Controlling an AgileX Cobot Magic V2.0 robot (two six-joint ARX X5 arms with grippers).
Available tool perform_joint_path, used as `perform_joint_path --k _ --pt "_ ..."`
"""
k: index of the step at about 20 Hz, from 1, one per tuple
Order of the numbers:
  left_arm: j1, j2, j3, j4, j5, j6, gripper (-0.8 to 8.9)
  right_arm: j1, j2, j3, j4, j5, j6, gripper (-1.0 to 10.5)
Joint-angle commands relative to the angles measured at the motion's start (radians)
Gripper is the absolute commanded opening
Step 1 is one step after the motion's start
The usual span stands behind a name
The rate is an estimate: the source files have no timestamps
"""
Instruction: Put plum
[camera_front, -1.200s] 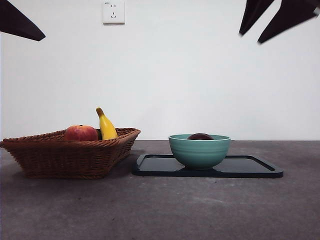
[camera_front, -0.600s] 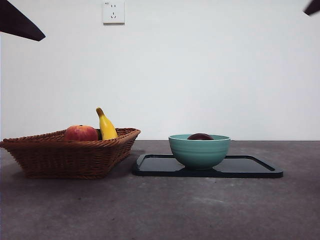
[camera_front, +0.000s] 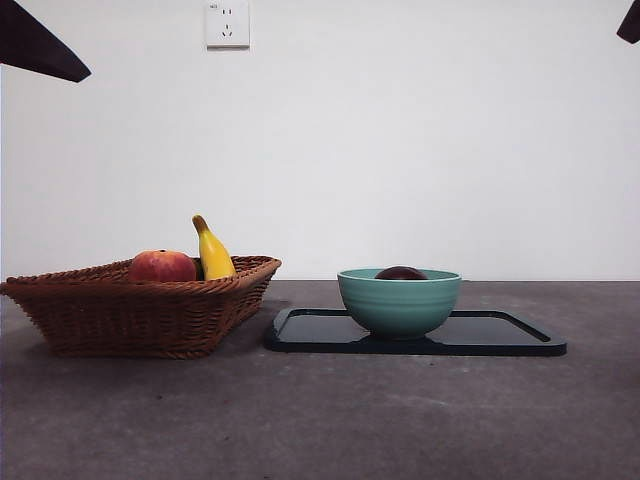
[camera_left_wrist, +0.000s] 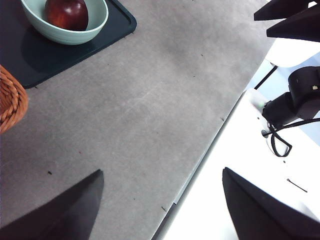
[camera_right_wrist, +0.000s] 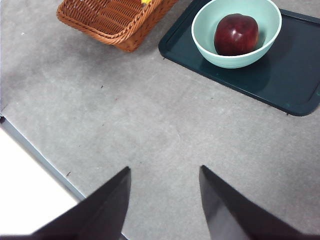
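Now, field note on your right gripper (camera_right_wrist: 162, 200): in its own wrist view the jaws stood spread with bare table between them, holding nothing, well apart from the bowl. A second earlier you had both its dark jaws hanging into the top corner of the front view; half a second ago only a tip remained, and at this moment only a small black tip (camera_front: 630, 22) showed at that corner. So that arm had withdrawn. Your left gripper (camera_left_wrist: 160, 200) also stood spread and empty, off near the table's edge, waiting; its dark tip at the other top corner of the front view had not shifted.

Outward from there: the plum (camera_right_wrist: 236, 34) lay inside the green bowl (camera_right_wrist: 207, 50), resting on the bowl's floor, and the bowl sat on the dark tray (camera_right_wrist: 280, 85). From the front view only the plum's crown (camera_front: 401, 272) peeked over the rim. Nothing among the things themselves had moved across the second.

My reading: the placement looked done, and the retreat was the closing move.

Orientation: the plum was near round, so no clear long axis. Its stem dimple seemed to face upward, though I could not be sure.

Beside the tray stood the wicker basket (camera_front: 140, 310) with the peach-like fruit (camera_front: 162, 266) and the banana (camera_front: 212, 252), untouched
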Motion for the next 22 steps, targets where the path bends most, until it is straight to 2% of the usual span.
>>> perform_joint_path --k 1,7,10,13,17,22 --pt "-0.005 0.007 0.008 0.011 0.005 0.012 3.74 0.006 0.005 0.002 0.01 -0.004 -0.004 2.2" --pt "-0.005 0.007 0.008 0.024 0.005 -0.003 3.74 0.006 0.005 0.002 0.01 -0.004 -0.004 2.2" --pt "-0.016 0.014 0.013 0.143 -0.002 -0.111 3.76 0.006 0.005 0.002 0.01 -0.004 -0.004 2.2" --pt "-0.058 0.06 0.057 0.248 -0.076 -0.18 4.13 0.006 0.005 0.002 0.01 -0.004 -0.004 2.2" --pt "-0.118 0.227 0.21 0.277 -0.176 -0.214 4.12 0.006 0.005 0.002 0.01 -0.004 -0.004 2.2" --pt "-0.185 0.526 0.488 0.274 -0.276 -0.233 4.1 0.006 0.004 0.002 0.009 -0.004 -0.004 2.2"
